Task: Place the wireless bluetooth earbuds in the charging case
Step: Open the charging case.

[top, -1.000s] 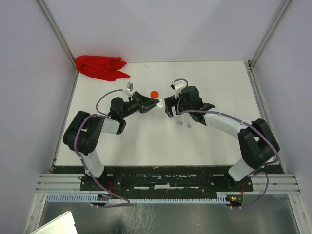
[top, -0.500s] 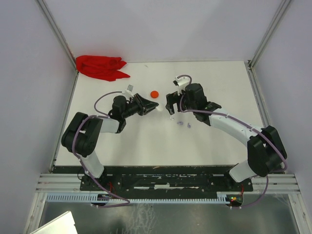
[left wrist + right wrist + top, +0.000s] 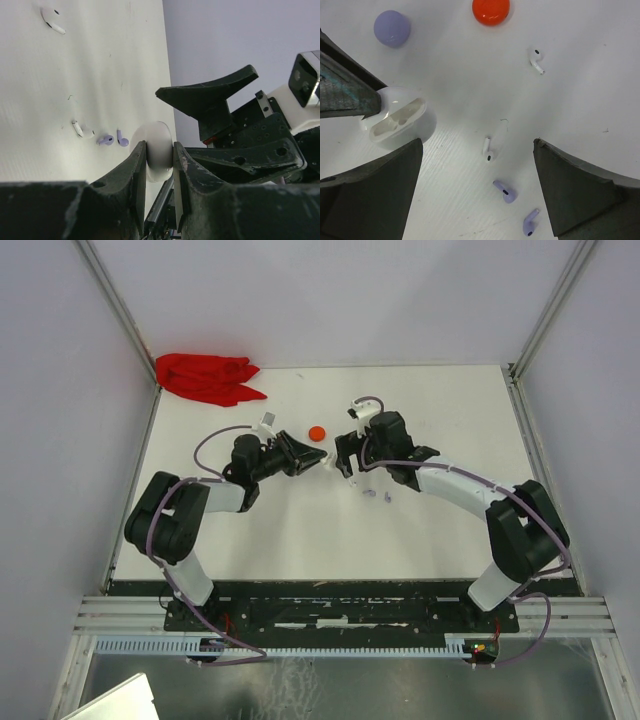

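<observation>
Left gripper [image 3: 159, 150] clamped tight on the round white plastic charging case [image 3: 400, 122], its lid open, right gripper [image 3: 477, 145] spread wide just beside it, two white stemmed earbuds [image 3: 487, 151] and two purple stemmed earbuds [image 3: 504, 191] lying loose on the white tabletop [image 3: 595, 75] beneath.

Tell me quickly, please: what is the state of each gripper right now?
Left gripper: shut on the white charging case.
Right gripper: open, jaws wide apart, holding nothing.
</observation>
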Controlling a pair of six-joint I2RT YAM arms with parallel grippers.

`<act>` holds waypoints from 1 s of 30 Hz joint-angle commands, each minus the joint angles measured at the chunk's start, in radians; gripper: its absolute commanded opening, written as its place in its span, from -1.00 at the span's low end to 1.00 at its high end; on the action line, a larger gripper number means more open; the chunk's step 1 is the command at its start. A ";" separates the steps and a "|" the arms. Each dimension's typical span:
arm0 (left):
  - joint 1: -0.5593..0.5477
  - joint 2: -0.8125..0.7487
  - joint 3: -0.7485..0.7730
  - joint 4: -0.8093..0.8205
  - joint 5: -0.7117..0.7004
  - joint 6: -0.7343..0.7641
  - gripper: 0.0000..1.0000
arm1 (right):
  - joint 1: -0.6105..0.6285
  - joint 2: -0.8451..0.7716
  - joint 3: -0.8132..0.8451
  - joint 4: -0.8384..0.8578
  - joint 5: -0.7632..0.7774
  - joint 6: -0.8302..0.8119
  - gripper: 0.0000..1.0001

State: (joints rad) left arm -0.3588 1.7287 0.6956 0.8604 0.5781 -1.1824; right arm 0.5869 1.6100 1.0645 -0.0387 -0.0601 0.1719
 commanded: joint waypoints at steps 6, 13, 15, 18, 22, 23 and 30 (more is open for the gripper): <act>-0.033 -0.056 0.019 0.073 0.020 -0.014 -0.94 | -0.001 0.069 0.093 0.078 -0.034 0.032 1.00; -0.040 -0.007 -0.008 0.201 0.028 -0.115 -0.94 | -0.002 0.091 0.111 0.097 -0.041 0.041 1.00; -0.039 0.010 -0.018 0.252 0.021 -0.148 -0.94 | -0.001 0.095 0.115 0.099 -0.040 0.040 1.00; -0.039 0.040 -0.033 0.329 -0.006 -0.219 -0.94 | -0.002 0.096 0.121 0.092 -0.036 0.037 1.00; -0.038 0.104 -0.038 0.441 -0.049 -0.312 -0.94 | -0.001 0.091 0.125 0.082 -0.022 0.032 1.00; -0.036 0.121 -0.040 0.468 -0.062 -0.333 -0.94 | -0.001 0.088 0.127 0.076 -0.020 0.027 1.00; -0.008 0.164 -0.042 0.509 -0.126 -0.342 -0.94 | -0.003 0.060 0.121 0.025 0.031 0.003 1.00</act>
State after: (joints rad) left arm -0.3729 1.8885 0.6586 1.2686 0.4786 -1.4803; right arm 0.5743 1.6997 1.1389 -0.0395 -0.0593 0.1852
